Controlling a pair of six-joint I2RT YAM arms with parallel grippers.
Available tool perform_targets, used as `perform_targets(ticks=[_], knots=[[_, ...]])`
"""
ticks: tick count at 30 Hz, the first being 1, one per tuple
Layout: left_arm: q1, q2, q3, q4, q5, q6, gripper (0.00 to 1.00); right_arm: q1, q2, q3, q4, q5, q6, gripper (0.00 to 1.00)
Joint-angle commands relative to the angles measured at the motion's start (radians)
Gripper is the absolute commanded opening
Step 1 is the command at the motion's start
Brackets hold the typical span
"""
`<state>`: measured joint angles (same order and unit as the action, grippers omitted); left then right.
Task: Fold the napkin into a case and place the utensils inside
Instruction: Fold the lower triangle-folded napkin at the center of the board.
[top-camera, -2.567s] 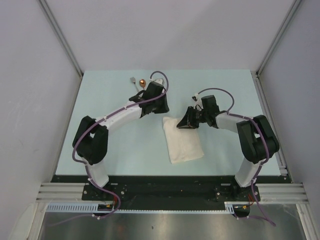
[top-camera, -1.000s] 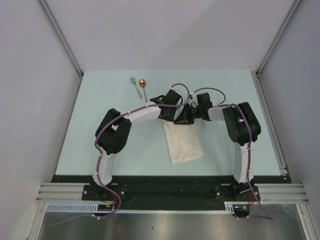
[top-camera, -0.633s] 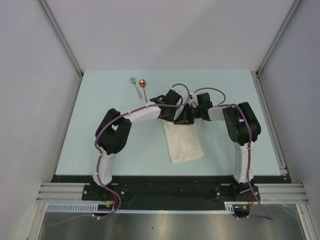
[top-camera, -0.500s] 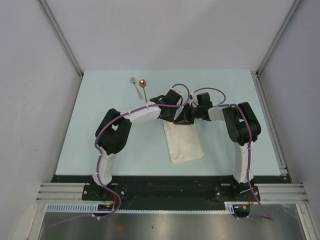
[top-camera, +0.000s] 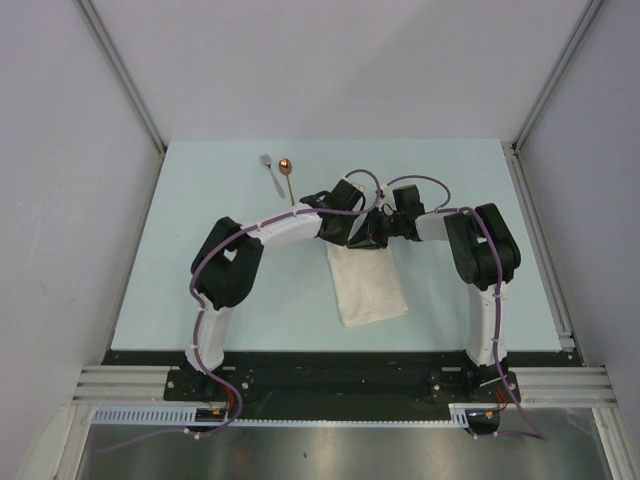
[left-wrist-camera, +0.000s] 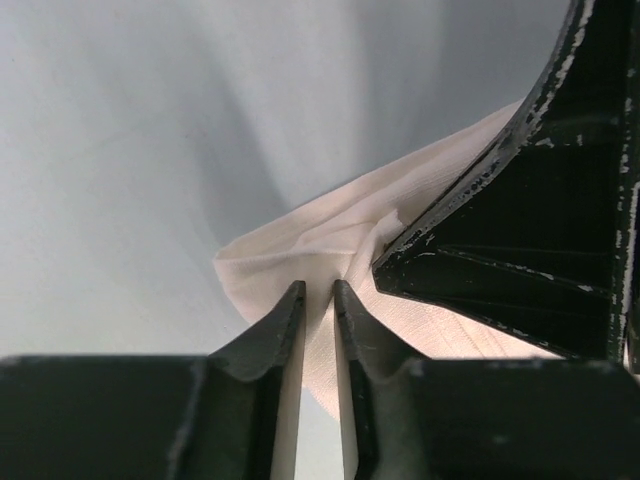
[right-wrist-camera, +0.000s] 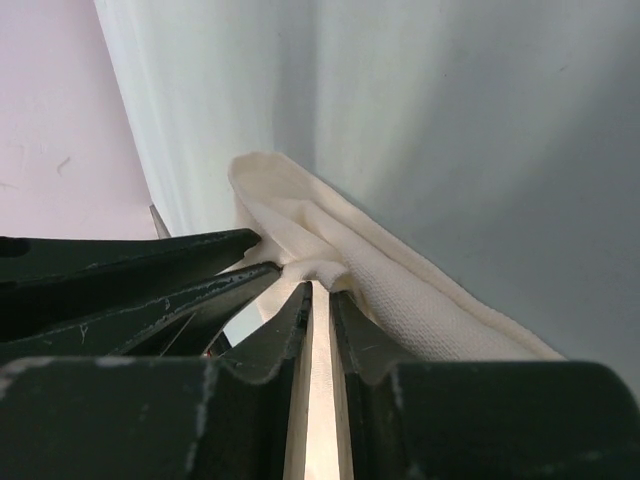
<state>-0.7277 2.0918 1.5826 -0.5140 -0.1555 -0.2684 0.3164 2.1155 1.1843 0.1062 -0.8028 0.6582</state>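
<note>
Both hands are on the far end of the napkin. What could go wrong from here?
The left hand and right hand pinch the napkin at nearly the same spot; they could knock together or tug against each other.
Each grips only a thin bit by the edge, so it may slip free.
Lifting might undo the folds.

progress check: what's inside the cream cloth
Small silver fork and copper-bowled spoon lie outside, on the table. Left tool and right tool cover the cream cloth's far end; between layers cannot be seen.
</note>
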Motion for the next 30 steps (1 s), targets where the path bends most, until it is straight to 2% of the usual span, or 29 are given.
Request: perform_targets(ticks=[1, 9, 11, 17, 23, 30], knots=[[-0.007, 0.005, 0.024, -0.015, -0.032, 0.014, 0.16, -0.004, 0.015, 0.029, 0.01, 0.011, -0.014, 0.16], [-0.013, -0.056, -0.016, 0.06, -0.018, -0.028, 0.06, -0.004, 0.021, 0.037, 0.009, 0.017, -0.008, 0.15], [-0.012, -0.064, -0.026, 0.074, -0.018, -0.049, 0.0, -0.004, 0.02, 0.038, 0.009, 0.017, -0.005, 0.15], [-0.012, -0.073, -0.065, 0.14, 0.051, -0.147, 0.0, -0.002, 0.02, 0.035, 0.012, 0.024, -0.003, 0.14], [-0.012, -0.09, -0.151, 0.258, 0.103, -0.316, 0.0, 0.001, 0.027, 0.037, 0.021, 0.017, 0.003, 0.14], [-0.006, -0.096, -0.179, 0.214, 0.005, -0.364, 0.0, -0.005, 0.018, 0.04, -0.008, 0.037, -0.023, 0.13]])
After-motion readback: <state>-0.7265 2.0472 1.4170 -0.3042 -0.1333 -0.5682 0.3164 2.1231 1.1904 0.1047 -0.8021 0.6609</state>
